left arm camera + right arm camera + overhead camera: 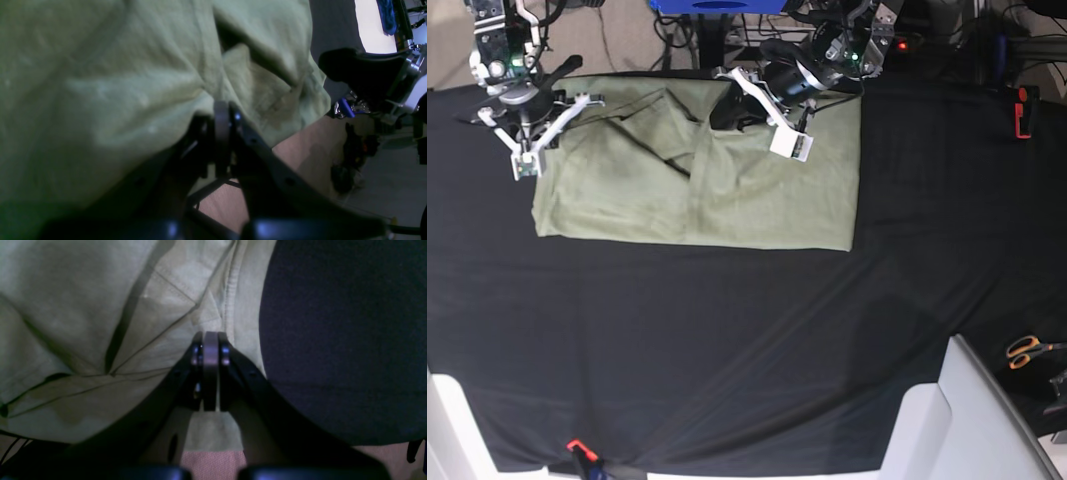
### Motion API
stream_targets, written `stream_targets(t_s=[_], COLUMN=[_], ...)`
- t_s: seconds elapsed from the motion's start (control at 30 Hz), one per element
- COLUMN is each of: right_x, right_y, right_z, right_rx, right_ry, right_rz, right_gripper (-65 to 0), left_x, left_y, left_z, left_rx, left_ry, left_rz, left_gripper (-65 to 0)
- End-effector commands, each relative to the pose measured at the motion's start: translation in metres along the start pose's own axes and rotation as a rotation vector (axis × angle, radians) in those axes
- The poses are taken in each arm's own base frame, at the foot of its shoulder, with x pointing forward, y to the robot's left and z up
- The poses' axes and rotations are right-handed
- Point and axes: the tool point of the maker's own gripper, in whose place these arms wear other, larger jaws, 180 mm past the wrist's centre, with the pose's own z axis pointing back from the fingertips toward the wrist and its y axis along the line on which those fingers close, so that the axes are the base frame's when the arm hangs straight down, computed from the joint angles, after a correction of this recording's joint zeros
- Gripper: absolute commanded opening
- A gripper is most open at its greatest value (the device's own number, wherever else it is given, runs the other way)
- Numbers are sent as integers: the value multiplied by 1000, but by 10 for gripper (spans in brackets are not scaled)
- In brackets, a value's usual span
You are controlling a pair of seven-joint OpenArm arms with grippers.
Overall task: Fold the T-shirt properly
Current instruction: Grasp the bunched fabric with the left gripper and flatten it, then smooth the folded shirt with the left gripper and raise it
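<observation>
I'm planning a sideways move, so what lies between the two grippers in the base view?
In the base view, the rumpled T-shirt, with raised folds, spans the stretch between the left gripper and right gripper.

Two arms reach in from the top edge of the base view. The right arm [512,45] comes down at the upper left of the frame, its gripper [542,140] pointing downward, its white-edged parts spread to either side. The left arm [852,45] enters right of centre at the top and slants down toward the left, ending in the left gripper [745,118] near the upper middle. The two grippers are well apart. In each wrist view the dark fingers rise from the bottom edge and meet close to the centre, both pairs shut.
</observation>
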Motion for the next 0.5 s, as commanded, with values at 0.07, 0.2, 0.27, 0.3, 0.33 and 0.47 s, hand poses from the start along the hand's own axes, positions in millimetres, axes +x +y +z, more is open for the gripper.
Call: stream_targets(t_s=[0.07,0.2,0.27,0.3,0.33,0.47], right_x=[9,14,15,14,14,14], right_y=[-4,-4,-4,-3,-3,-2], right_z=[1,0,0,0,0,0], right_rx=[-8,-9,-9,-7,-7,-4], right_ry=[-33,-43,-45,-45,-45,-44], right_rz=[1,-1,-1,-2,-2,0], right_gripper=[-650,-650,-650,-650,-650,-650], left_x=[9,6,4,1,-2,0], left_y=[-7,-8,-10,-14,-15,-27], left_z=[0,1,0,-1,0,-1], left_rx=[-26,-27,-32,-42,-49,-85], left_ry=[-31,-26,-20,-12,0,9], left_rz=[-1,3,1,-3,-14,-57], left_gripper=[-650,-650,-650,-650,-650,-492])
